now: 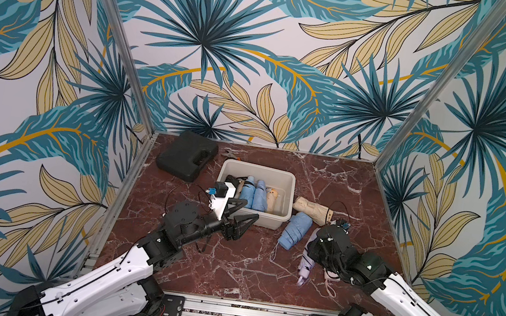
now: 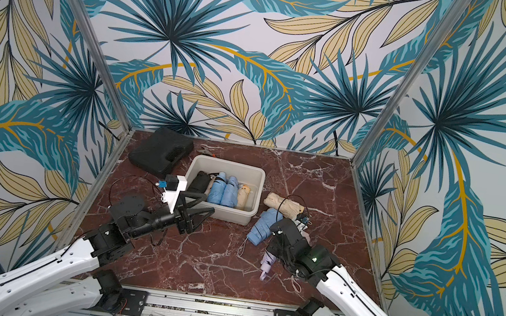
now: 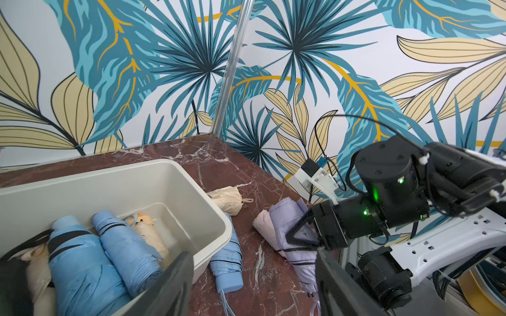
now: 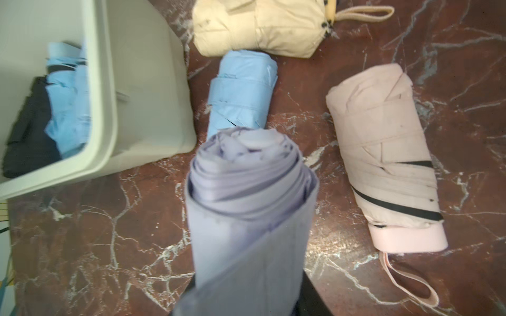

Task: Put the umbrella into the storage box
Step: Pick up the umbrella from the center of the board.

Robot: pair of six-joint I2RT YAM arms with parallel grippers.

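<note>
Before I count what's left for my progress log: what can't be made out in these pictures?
Pink umbrella: in both top views the right arm covers most of it.
Box contents: left arm blocks a corner in both top views, left wrist view's edge cuts them off; no sure count.
Small tool behind the box: too small to identify.
Lilac umbrella: cut off in the right wrist view.

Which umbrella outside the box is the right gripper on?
The lavender umbrella, clamped in the right gripper; the blue umbrella, cream umbrella and pink umbrella lie ungripped nearby.
</note>
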